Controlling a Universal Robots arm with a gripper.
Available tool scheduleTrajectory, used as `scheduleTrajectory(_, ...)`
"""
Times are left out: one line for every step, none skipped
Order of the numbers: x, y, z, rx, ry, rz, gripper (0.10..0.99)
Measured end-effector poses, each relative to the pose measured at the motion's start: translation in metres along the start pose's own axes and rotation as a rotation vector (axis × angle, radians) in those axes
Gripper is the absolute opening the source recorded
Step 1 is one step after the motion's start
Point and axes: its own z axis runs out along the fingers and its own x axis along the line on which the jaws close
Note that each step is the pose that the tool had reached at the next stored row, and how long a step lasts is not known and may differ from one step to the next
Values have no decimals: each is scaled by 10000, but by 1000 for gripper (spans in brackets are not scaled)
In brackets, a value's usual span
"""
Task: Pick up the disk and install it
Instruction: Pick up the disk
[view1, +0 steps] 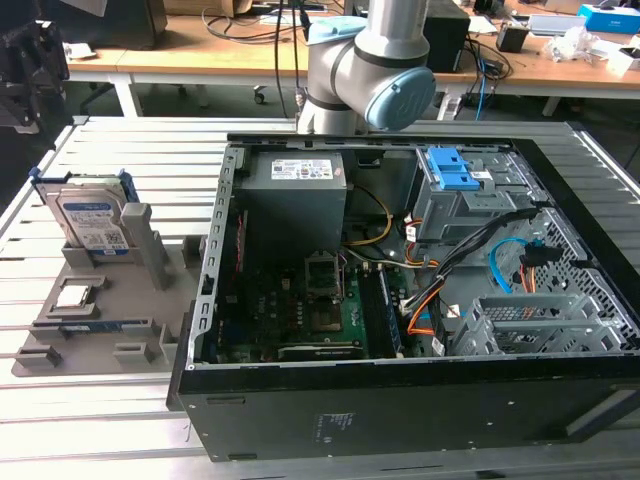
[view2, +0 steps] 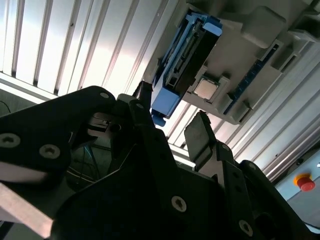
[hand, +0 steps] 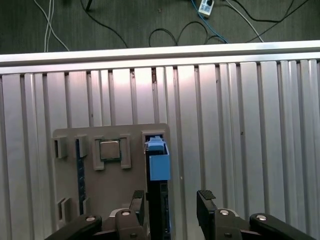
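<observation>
The disk (view1: 92, 215) is a silver drive with a white-and-blue label in a bright blue frame. It stands on edge in a slot of the grey holder (view1: 100, 300) at the exterior view's left. In both wrist views I look down on its thin edge (hand: 159, 167) (view2: 185, 55). My gripper (hand: 172, 202) (view2: 172, 122) hangs above it, open and holding nothing. In the first wrist view the disk's edge lies between the two black fingertips (hand: 138, 200), closer to one of them and not touching.
The open computer case (view1: 400, 420) lies at the exterior view's right, with a grey power supply (view1: 295, 190), blue caddies (view1: 450, 175) in the drive bay and loose cables. A processor chip (hand: 109, 150) sits in the holder beside the disk. The ribbed aluminium table (hand: 240, 125) surrounds everything.
</observation>
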Motion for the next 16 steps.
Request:
scheduleTrajectory(0, -5, 4, 0, 1, 0, 541)
scheduleTrajectory(-1, -10, 7, -1, 0, 0, 541)
scheduleTrajectory(-1, -14, 11, -1, 1, 0, 541)
scheduleTrajectory(-1, -18, 13, 0, 0, -1, 541)
scheduleTrajectory(-1, -25, 18, 0, 1, 0, 541)
scheduleTrajectory(-1, -31, 22, -1, 1, 0, 541)
scheduleTrajectory(-2, -35, 25, 0, 0, 0, 541)
scheduleTrajectory(-2, -41, 29, -1, 2, 0, 541)
scheduleTrajectory(-2, -46, 33, -1, 1, 0, 541)
scheduleTrajectory(-2, -51, 37, -2, 1, -1, 541)
scheduleTrajectory(-3, -63, 50, -1, 2, 0, 541)
scheduleTrajectory(-3, -70, 58, -1, 2, 0, 541)
scheduleTrajectory(-3, -74, 64, 0, 2, 0, 541)
scheduleTrajectory(-3, -83, 78, 1, 1, 1, 541)
scheduleTrajectory(-4, -91, 89, 0, 2, 0, 541)
scheduleTrajectory(-2, -100, 162, -1, 11, 0, 541)
